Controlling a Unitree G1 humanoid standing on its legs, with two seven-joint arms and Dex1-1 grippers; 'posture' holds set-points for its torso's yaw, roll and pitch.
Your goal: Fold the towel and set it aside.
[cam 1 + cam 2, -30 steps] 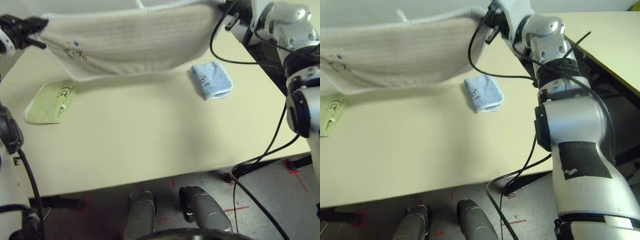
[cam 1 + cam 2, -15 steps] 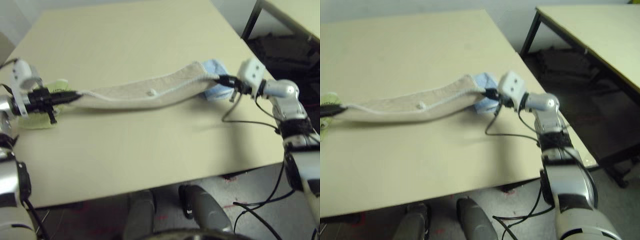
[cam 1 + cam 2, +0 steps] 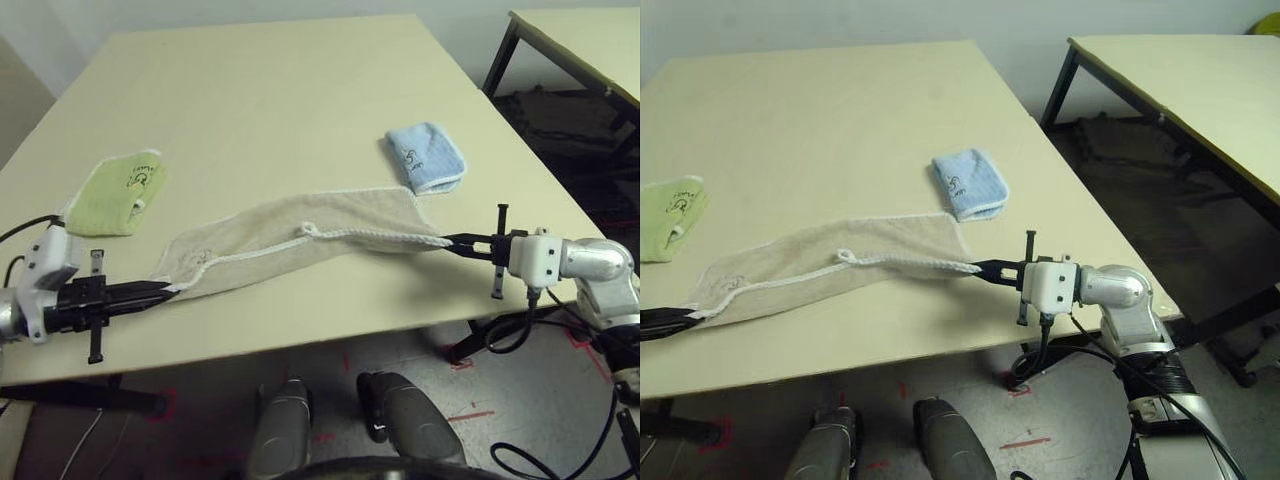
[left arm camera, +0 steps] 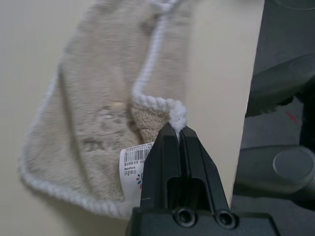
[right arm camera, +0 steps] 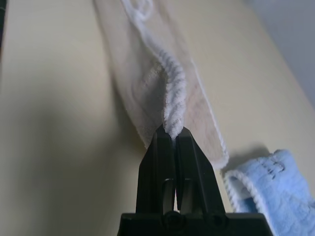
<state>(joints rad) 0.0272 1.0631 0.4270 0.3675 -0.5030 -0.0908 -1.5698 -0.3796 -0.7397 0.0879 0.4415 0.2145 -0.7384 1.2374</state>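
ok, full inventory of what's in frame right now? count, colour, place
beige towel: one, tan with white edging, laid folded in a strip across the table's near half, ends pinched by both claws
green folded towel: one, light green, table's left side
blue folded towel: one, light blue, right side, past the beige towel
table: one, cream top
second table: one, cream, dark legs, far right
left claw: black, shut on beige towel's left corner
right claw: black, shut on its right corner

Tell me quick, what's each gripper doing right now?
Left gripper: shut on a corner of the beige towel.
Right gripper: shut on the towel's opposite end.
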